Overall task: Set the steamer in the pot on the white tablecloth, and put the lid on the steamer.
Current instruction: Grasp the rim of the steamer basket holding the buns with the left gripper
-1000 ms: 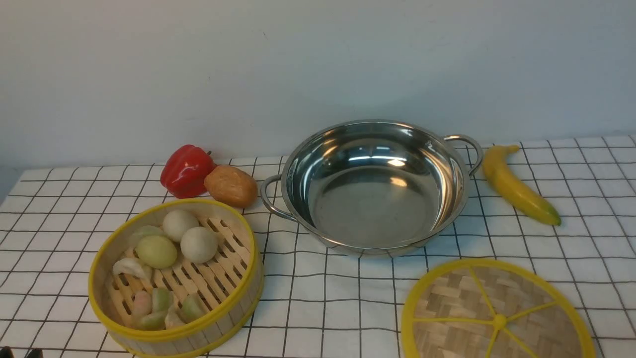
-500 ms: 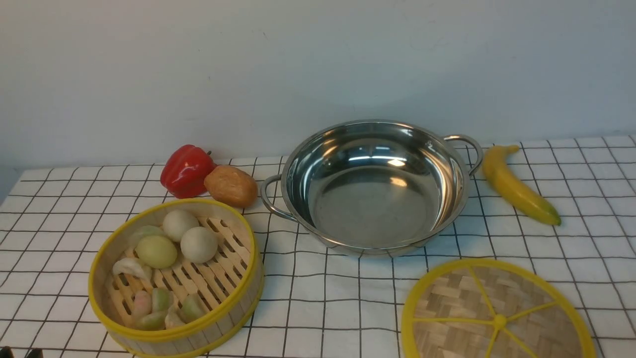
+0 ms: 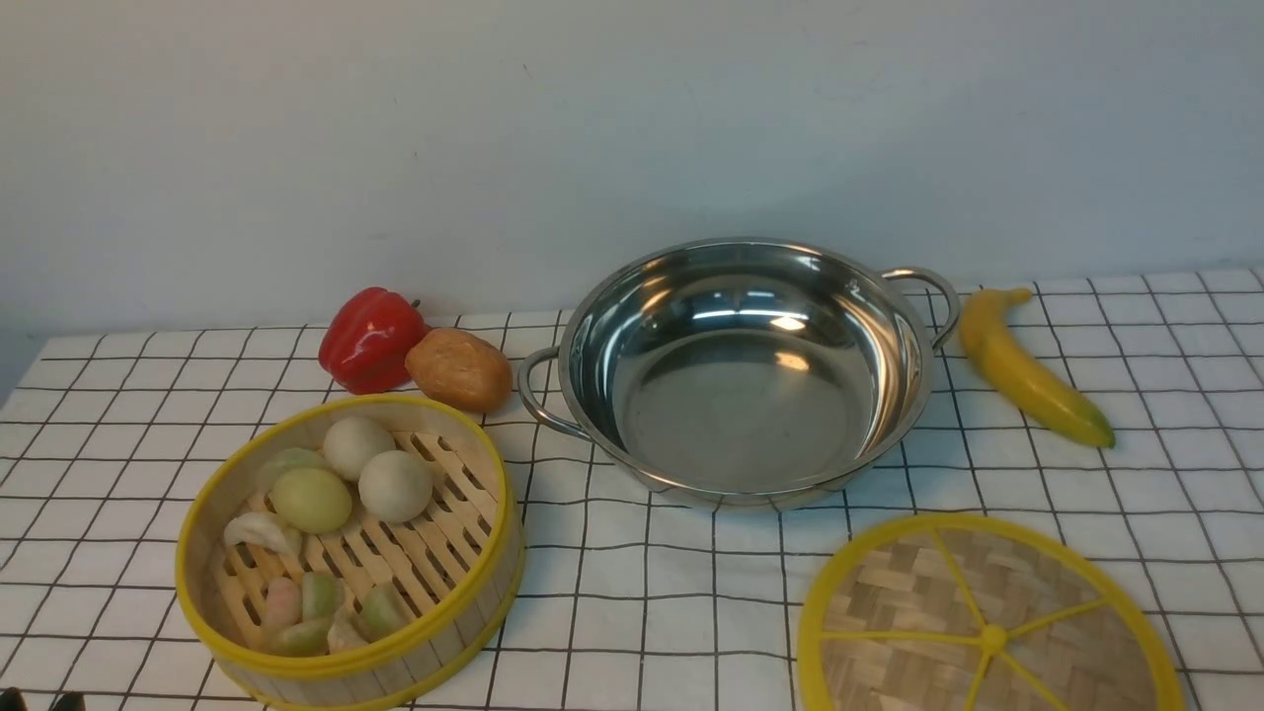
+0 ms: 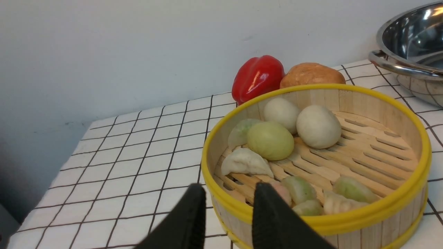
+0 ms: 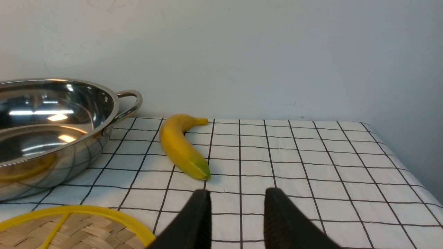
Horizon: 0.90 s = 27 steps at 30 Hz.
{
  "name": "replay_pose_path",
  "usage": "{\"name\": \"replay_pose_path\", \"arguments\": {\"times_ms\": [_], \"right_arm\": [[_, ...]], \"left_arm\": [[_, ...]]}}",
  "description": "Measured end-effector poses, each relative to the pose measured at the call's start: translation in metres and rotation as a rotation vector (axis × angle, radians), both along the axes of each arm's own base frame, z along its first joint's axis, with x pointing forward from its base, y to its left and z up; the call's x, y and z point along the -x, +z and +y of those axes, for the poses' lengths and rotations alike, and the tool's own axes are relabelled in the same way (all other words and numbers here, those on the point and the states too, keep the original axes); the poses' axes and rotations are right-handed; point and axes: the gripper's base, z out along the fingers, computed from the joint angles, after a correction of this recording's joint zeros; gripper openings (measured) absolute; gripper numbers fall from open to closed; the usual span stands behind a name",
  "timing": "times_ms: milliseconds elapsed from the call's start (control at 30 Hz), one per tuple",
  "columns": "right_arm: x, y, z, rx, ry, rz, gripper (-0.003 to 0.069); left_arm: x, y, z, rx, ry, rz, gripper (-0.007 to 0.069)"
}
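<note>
Nothing's ticked off yet, as far as I can tell. Going left to right: the left gripper (image 4: 230, 188) has its black jaws parted with nothing between them, parked near the round bamboo steamer with yellow rims (image 3: 434, 538). That one sits at the near left of the white tablecloth with the thin black grid (image 3: 642, 592), buns and greenish dumplings inside, well apart from where it should end up. Behind it are a shiny red bell pepper (image 3: 370, 336) and a brown bread roll (image 3: 459, 367), just clutter. The wide, shallow stainless-steel pot with two loop handles (image 3: 750, 415) is in the middle, further back, and looks empty. The flat woven bamboo lid with yellow rim and spokes (image 3: 987, 632) lies at the near right, and a yellow banana (image 3: 1027, 370) is at the far right. The right gripper (image 5: 238, 192) is also parted and empty, sitting near the lid. So both moves are left: steamer into pot, then lid on top. Hard to see: the front view shows only a dark sliver in its bottom-left corner, probably the left gripper, and none of the right arm. The lid's near edge is cut off. In the left wrist view the jaws overlap the steamer's rim, so I can't tell from there whether they touch.
</note>
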Motion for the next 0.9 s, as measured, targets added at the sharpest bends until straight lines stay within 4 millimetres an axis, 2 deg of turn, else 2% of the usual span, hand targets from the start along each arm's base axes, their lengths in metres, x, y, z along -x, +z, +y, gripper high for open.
{"name": "replay_pose_path", "arguments": {"times_ms": [133,200,233,300,333,433,467,533,567,633,700,733,767,800,833,900], "right_arm": [[0.0,0.0,0.0,0.024,-0.002,0.001,0.0242],[0.0,0.0,-0.001,0.066,-0.005,0.003,0.0242],[0.0,0.0,-0.001,0.066,-0.005,0.003,0.0242],[0.0,0.0,-0.001,0.08,-0.006,0.004,0.0242],[0.0,0.0,-0.001,0.079,-0.006,0.004,0.0242],[0.0,0.0,-0.001,0.063,-0.007,0.003,0.0242],[0.0,0.0,-0.001,0.058,-0.007,0.002,0.0242],[0.0,0.002,0.0,-0.086,-0.002,-0.028,0.0242],[0.0,0.002,0.001,-0.091,-0.002,-0.031,0.0242],[-0.001,0.007,0.003,-0.347,0.009,-0.099,0.0242],[-0.001,0.009,0.003,-0.437,0.011,-0.122,0.0242],[-0.001,0.011,0.003,-0.567,0.015,-0.155,0.0242],[-0.001,0.012,0.003,-0.581,0.015,-0.16,0.0242],[0.0,0.015,0.003,-0.698,0.018,-0.2,0.0242],[0.0,0.015,0.003,-0.702,0.018,-0.2,0.0242],[0.0,0.018,0.002,-0.829,0.019,-0.243,0.0242]], "left_arm": [[-0.001,0.002,-0.002,0.089,-0.008,-0.029,0.019],[-0.001,0.007,-0.005,0.273,-0.016,-0.085,0.0195],[-0.001,0.008,-0.006,0.301,-0.017,-0.088,0.0197],[-0.002,0.013,-0.008,0.526,-0.018,-0.134,0.0202],[-0.002,0.013,-0.008,0.537,-0.019,-0.136,0.0202],[-0.002,0.016,-0.009,0.759,-0.015,-0.166,0.0202],[-0.002,0.016,-0.009,0.766,-0.014,-0.165,0.0202],[-0.002,0.018,-0.009,0.805,-0.014,-0.175,0.0211],[-0.002,0.018,-0.009,0.806,-0.014,-0.177,0.0211],[-0.002,0.018,-0.009,0.807,-0.015,-0.183,0.0211],[-0.002,0.018,-0.009,0.805,-0.015,-0.183,0.0213],[-0.002,0.019,-0.009,0.804,-0.016,-0.192,0.022],[-0.002,0.019,-0.009,0.804,-0.016,-0.194,0.0221],[-0.002,0.021,-0.008,0.81,-0.018,-0.214,0.0223],[-0.002,0.021,-0.008,0.811,-0.019,-0.216,0.0223],[-0.001,0.025,-0.007,0.816,-0.024,-0.263,0.0223]]}}
